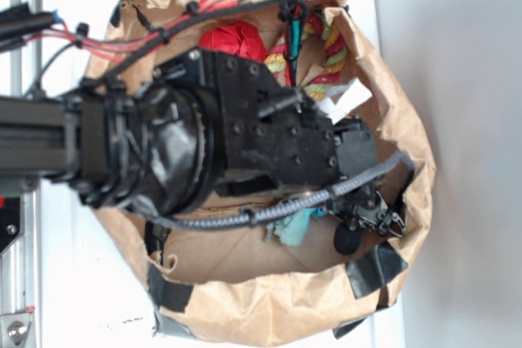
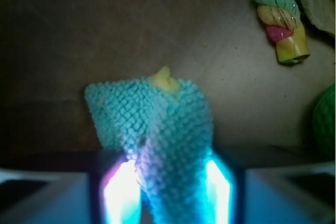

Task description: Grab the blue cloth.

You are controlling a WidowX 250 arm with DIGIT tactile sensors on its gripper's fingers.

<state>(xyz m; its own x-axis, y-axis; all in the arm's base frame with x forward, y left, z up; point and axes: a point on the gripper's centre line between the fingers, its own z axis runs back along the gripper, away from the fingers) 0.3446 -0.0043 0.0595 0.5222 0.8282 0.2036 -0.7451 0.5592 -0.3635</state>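
While the gripper (image 2: 167, 190) is closed on the blue cloth (image 2: 157, 129), pinched between both fingers above the paper bag's (image 1: 269, 307) floor, the grab looks essentially made; only a secure lift seems left.

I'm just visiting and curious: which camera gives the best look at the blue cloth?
The wrist view: the blue cloth fills the middle, its weave and yellow patch clear, pinched between the gripper fingers. The exterior view shows only a small teal scrap under the arm inside the paper bag.

Dim, blurred wrist view; glaring fingers (image 2: 122, 192)
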